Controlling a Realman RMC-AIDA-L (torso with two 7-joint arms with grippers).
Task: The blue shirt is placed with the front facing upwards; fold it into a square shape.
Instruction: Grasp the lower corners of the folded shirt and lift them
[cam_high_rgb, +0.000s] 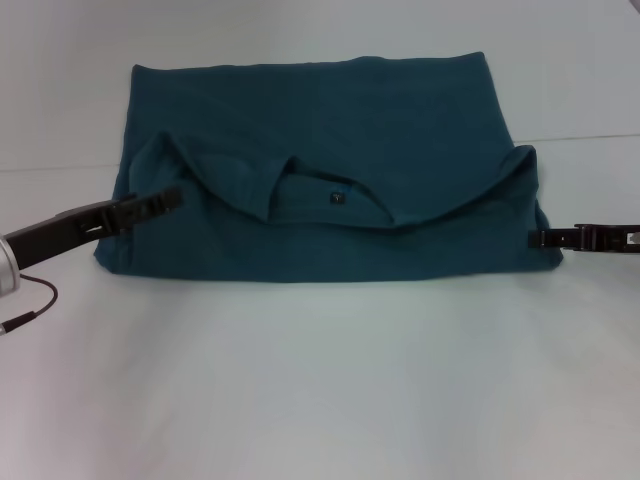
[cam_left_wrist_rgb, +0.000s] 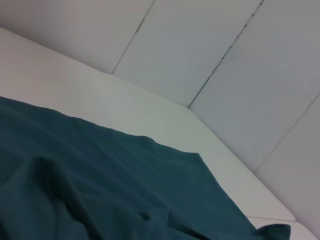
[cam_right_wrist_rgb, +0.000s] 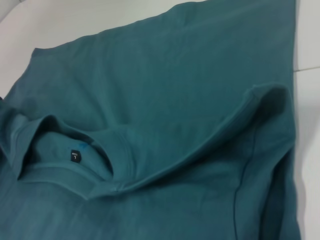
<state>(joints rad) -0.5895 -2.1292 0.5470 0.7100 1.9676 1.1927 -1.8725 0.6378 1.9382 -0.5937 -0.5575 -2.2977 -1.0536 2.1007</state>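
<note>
**Both grippers at shirt edges, fold partly done**

Left gripper (cam_high_rgb: 172, 197) sits at the left side of the blue shirt (cam_high_rgb: 330, 190), tips over the cloth near the raised fold. Whether it pinches cloth or is just over it, cannot tell. Right gripper (cam_high_rgb: 538, 238) is at the shirt's right edge, low to the table (cam_high_rgb: 320, 400), tips touching or just beside the cloth; cannot tell if it holds anything either.

Shirt lies in the middle of the table, well back from the near edge, as a wide rectangle. Judging by the neckline (cam_high_rgb: 335, 205) with its small dark tag (cam_high_rgb: 337, 197) sitting mid-bundle, the shirt has already been folded over on itself once crosswise. Top layer is loose and puffed, with a raised curved ridge running from left side to right corner. No lettering visible except on the tag. Sleeves not visible as separate flaps, probably tucked in.

Left to do, my read: flatten the top layer, then fold the sides in, since the shape is clearly wider than deep, not square yet.

Counts: one shirt, one tag, two grippers, one table.
</note>
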